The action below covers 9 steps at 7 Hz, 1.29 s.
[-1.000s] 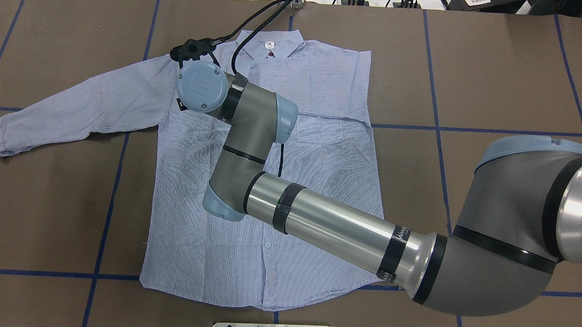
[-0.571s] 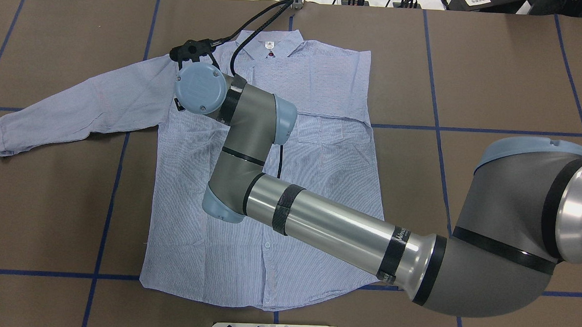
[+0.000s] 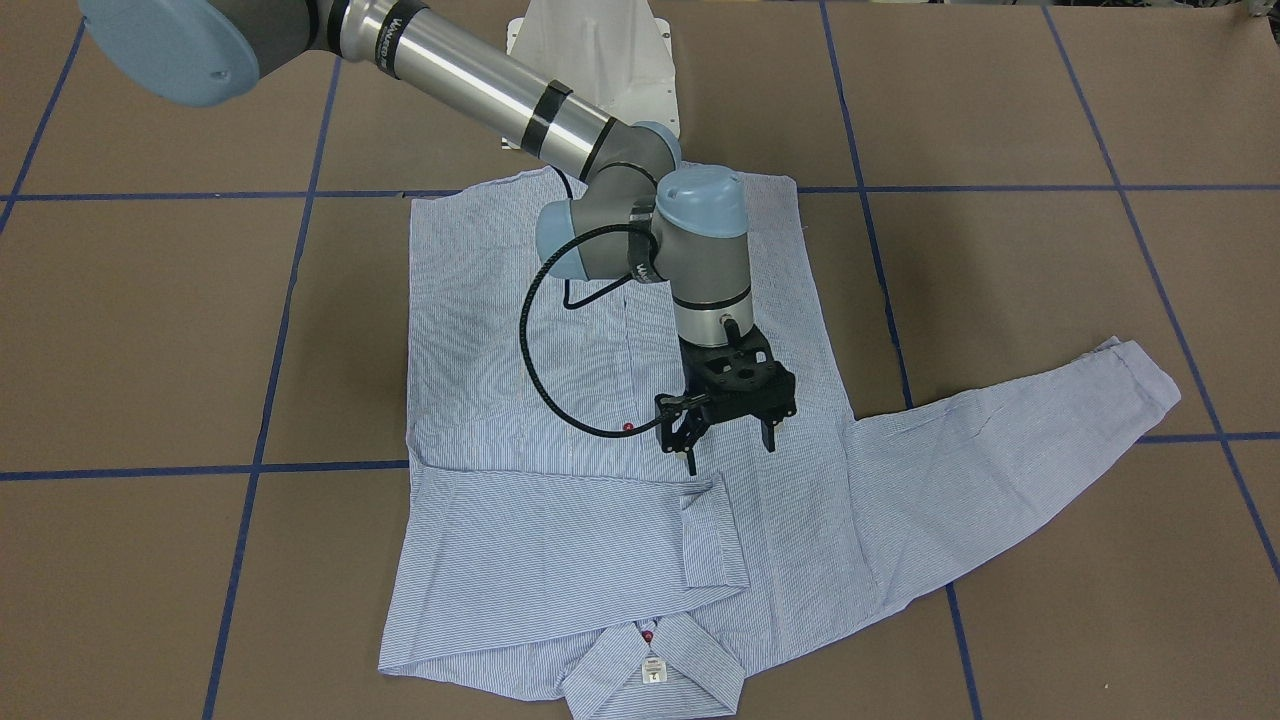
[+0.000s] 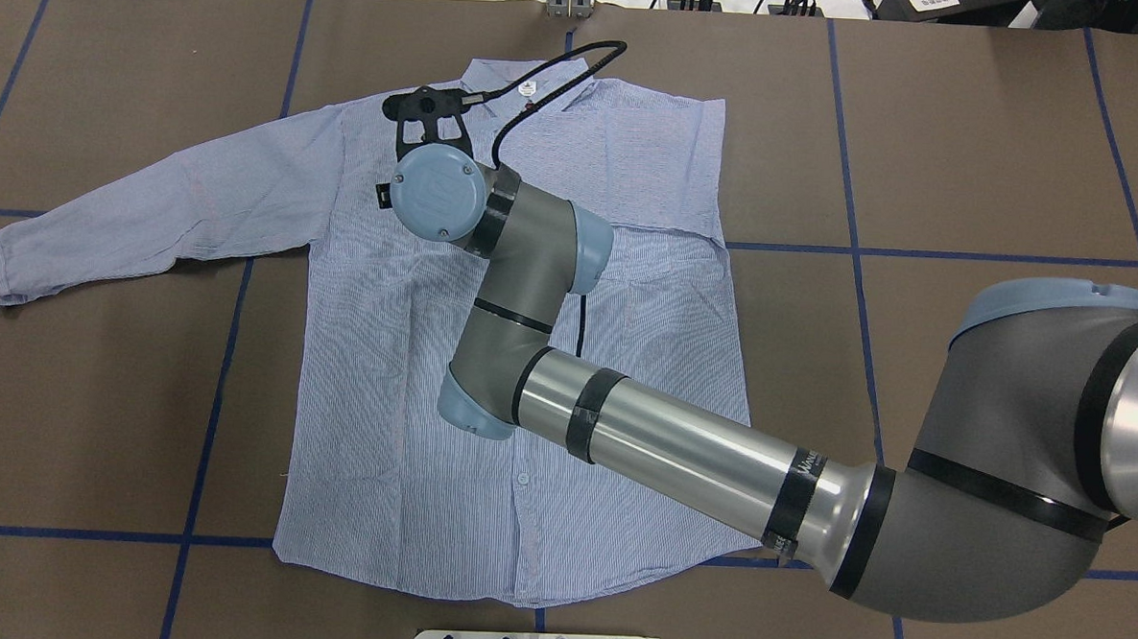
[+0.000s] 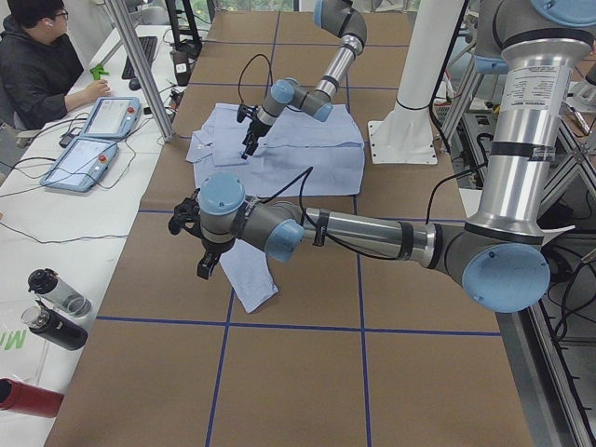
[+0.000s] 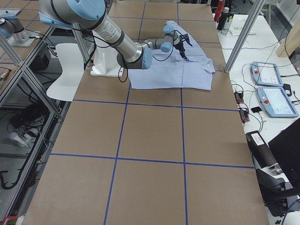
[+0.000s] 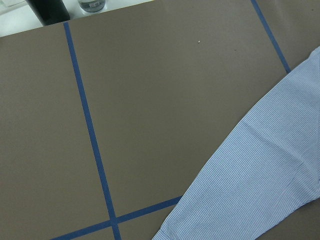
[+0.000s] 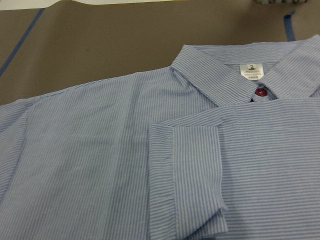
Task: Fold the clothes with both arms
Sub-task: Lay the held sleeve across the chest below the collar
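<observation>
The left gripper (image 5: 206,267) hangs above the worktop (image 4: 971,135) by the cuff end of the outstretched sleeve (image 4: 151,210). It shows only in a side view, its fingers apart. The striped shirt (image 4: 382,427) lies flat and front up in the worktop's middle, collar (image 8: 210,65) toward the far edge, that one sleeve running out to the left. The right gripper (image 3: 731,455) hovers just over the chest near the collar, fingers spread apart, pointing down and holding nothing. To its right in the overhead view, the other sleeve (image 4: 633,169) is folded across the chest, its cuff (image 8: 195,175) near the white neck label (image 8: 251,70) and red button (image 8: 260,92).
</observation>
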Available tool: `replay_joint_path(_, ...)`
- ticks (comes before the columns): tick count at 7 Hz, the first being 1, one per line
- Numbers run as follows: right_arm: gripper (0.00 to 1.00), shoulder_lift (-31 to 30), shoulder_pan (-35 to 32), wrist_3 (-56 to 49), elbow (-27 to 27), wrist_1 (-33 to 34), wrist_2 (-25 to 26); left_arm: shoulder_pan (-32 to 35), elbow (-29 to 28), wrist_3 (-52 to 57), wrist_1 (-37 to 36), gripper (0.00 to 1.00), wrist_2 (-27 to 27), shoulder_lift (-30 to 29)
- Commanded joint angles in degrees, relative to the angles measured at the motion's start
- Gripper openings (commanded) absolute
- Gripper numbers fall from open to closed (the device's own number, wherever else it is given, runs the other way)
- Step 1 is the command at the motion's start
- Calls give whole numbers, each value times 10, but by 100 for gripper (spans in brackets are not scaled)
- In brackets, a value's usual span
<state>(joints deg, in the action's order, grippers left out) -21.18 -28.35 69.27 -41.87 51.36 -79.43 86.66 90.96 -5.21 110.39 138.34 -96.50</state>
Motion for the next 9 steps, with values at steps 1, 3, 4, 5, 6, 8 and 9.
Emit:
replay_joint_path(1,96,-1,-2,33,18,-2,3,0,0,0,0,100,0,0)
replay_joint_path(3,65,10,-3,32,42,-4,-3,0,0,1,0,100,0,0)
replay_joint_path(4,37,10,-3,31,51,-24,-10,0,-1,2,0,100,0,1)
replay_joint_path(5,15,13,-4,30,53,-35,-15,0,-2,3,0,100,0,1)
replay_joint_path(6,3,16,-6,26,53,-35,-19,0,-8,4,10,100,0,1)
replay_joint_path(8,0,28,-15,19,53,-35,-34,0,-16,3,20,100,0,2)
replay_joint_path(9,0,31,-18,15,53,-35,-36,0,-16,3,20,100,0,2)
